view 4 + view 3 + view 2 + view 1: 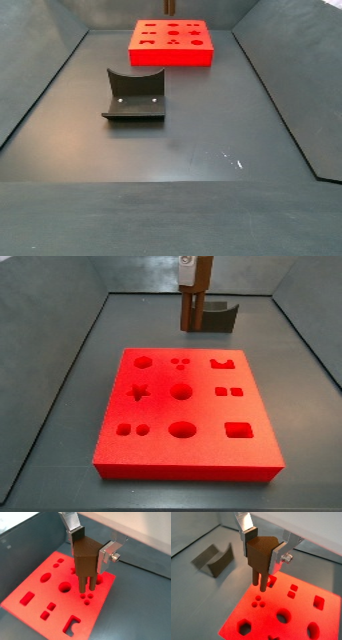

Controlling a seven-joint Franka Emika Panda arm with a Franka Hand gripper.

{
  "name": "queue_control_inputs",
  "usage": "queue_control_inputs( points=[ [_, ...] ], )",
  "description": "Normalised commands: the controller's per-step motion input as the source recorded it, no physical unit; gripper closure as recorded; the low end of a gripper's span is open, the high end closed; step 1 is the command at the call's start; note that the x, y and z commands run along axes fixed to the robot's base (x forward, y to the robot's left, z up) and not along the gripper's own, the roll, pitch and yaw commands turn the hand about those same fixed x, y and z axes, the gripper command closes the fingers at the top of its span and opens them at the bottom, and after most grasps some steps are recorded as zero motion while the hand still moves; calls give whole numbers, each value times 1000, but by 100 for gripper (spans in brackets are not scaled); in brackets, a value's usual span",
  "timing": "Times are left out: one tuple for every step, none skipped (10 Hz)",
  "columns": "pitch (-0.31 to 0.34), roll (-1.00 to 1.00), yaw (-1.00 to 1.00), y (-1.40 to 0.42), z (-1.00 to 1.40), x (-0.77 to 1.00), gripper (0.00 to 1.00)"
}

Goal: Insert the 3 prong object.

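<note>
My gripper [264, 547] is shut on the 3 prong object [261, 559], a slim dark brown piece with narrow prongs pointing down. It hangs above the red board [304, 614], prongs clear of the surface, near a cluster of three small round holes [258, 602]. The other wrist view shows the gripper [91, 549], the object [85, 562], the board [93, 619] and the holes [87, 598]. In a side view the gripper [195, 286] holds the object [195, 311] above the board's [147, 451] far edge.
The fixture [134, 95], a dark L-shaped bracket, stands on the grey floor apart from the red board [171, 55]; it also shows in a side view [219, 318] and a wrist view [214, 559]. Grey walls surround the floor. The board has several differently shaped holes.
</note>
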Motion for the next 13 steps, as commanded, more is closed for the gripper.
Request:
queue_control_inputs(
  points=[
    [90, 0, -1000, 0, 0, 0, 100],
    [90, 0, -1000, 0, 0, 0, 100],
    [89, 0, -1000, 0, 0, 0, 100],
    [89, 0, -1000, 0, 0, 0, 100],
    [89, 0, -1000, 0, 0, 0, 100],
    [89, 0, -1000, 0, 0, 0, 100],
    [84, 0, -1000, 0, 0, 0, 100],
    [81, 0, -1000, 0, 0, 0, 100],
    [77, 0, -1000, 0, 0, 0, 100],
    [69, 0, -1000, 0, 0, 0, 100],
    [67, 0, -1000, 0, -6, 0, 100],
    [69, 0, -1000, 0, -14, 0, 100],
    [70, 0, -1000, 0, -17, 0, 100]
  ],
)
